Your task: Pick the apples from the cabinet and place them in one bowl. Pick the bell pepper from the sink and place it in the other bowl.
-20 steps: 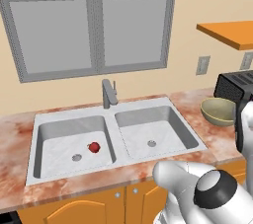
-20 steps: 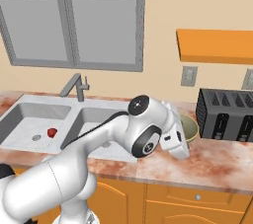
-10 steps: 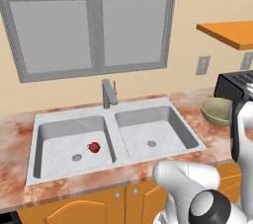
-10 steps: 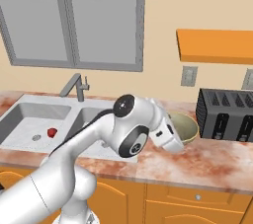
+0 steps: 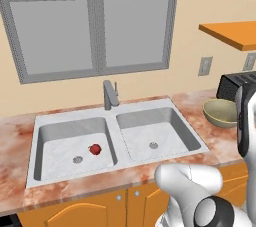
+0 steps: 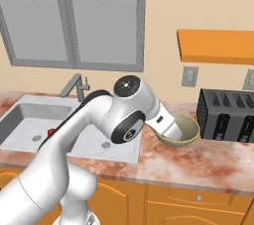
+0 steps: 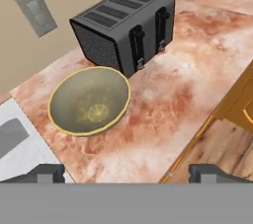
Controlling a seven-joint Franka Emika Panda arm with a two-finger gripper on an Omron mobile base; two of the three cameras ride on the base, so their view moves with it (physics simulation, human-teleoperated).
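Gripper [image 7: 126, 171], jaws apart and empty, hangs above the counter [image 7: 163, 94] edge. Just ahead: one olive-green bowl [image 7: 90, 100], empty; just beyond it, one black toaster [image 7: 126, 28], nearly touching the bowl. A release made slightly long would likely strike the toaster or roll off the rim. Well away to the hand's side, one bell pepper [image 5: 95, 149] lies in the sink [image 5: 112, 138], in the basin farther from the bowl.

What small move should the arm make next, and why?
Probably rise higher above the counter. The gripper is open and holds nothing, hovering over the counter by the empty bowl and toaster, while the bell pepper lies in the left basin.
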